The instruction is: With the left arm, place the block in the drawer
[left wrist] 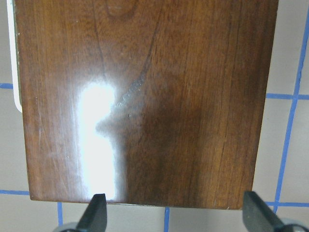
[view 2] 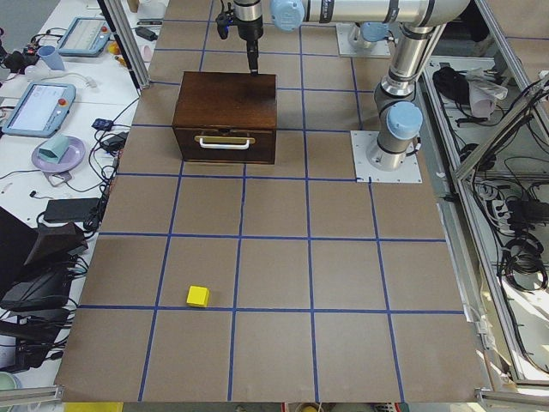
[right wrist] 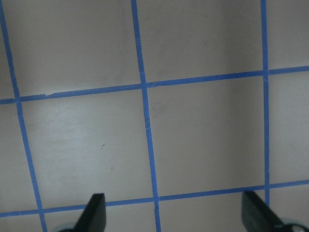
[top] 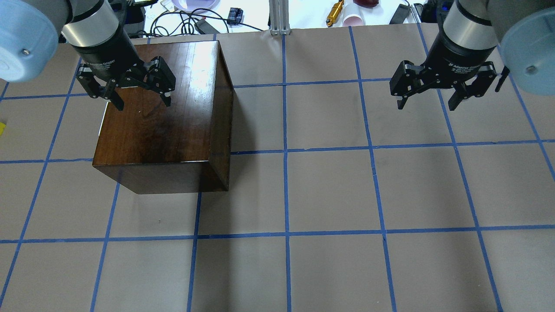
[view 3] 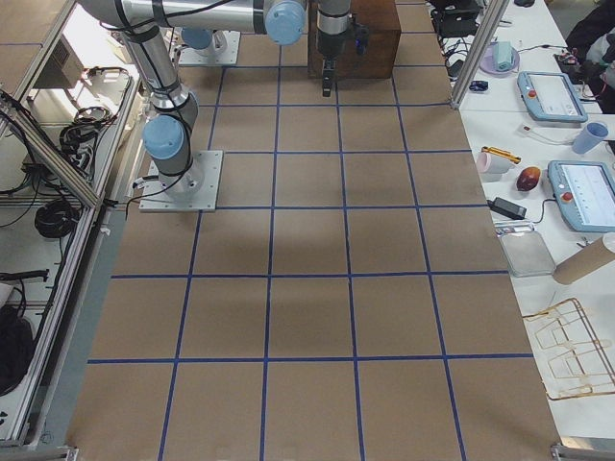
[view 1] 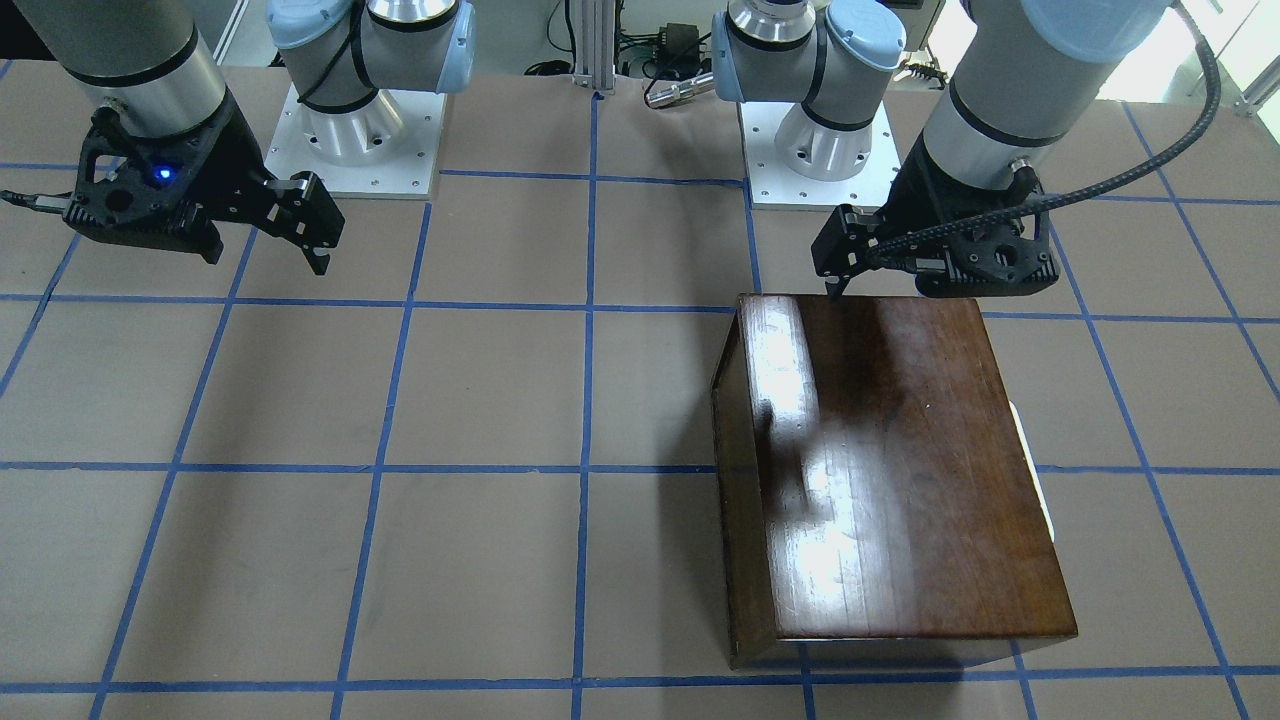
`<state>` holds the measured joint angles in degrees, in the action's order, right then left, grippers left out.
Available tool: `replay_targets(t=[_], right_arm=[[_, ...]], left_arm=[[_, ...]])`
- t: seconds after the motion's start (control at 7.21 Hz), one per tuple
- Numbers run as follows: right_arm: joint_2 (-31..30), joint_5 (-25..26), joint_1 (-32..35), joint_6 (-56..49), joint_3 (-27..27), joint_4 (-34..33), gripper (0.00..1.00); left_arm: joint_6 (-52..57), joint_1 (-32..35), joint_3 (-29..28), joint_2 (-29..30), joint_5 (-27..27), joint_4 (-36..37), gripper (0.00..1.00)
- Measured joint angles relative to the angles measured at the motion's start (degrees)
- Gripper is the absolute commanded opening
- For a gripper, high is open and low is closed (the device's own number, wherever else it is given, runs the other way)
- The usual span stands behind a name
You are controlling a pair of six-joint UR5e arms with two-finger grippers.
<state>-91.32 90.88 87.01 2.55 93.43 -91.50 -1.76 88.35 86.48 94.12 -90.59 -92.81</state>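
Left gripper hovered above glossy dark box, jaws spread wide. Right gripper hung over table, well apart from box, jaws likewise spread. Drawer sat shut in box, pale pull showing. Yellow block lay on table, well apart from box, on drawer-front side.

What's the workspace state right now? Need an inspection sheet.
Surface: table covered in brown paper with a blue tape grid.
Job's things: block on the table, well apart from the box; drawer looks shut.
Clutter: nothing seen.
End effectors: left end effector open, over the box's top; right end effector open, over the table.
Cables: braided black cable runs to the left end effector.
Surroundings: side bench with a screen pendant, a purple plate, cords.
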Motion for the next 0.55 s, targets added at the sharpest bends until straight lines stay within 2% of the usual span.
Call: replay_targets(t=[0.55], right_arm=[[0.0, 0.0, 0.0, 0.0, 0.0, 0.0, 1.0]], left_arm=[[-0.02, -0.01, -0.08, -0.22, 0.08, -0.39, 1.0]])
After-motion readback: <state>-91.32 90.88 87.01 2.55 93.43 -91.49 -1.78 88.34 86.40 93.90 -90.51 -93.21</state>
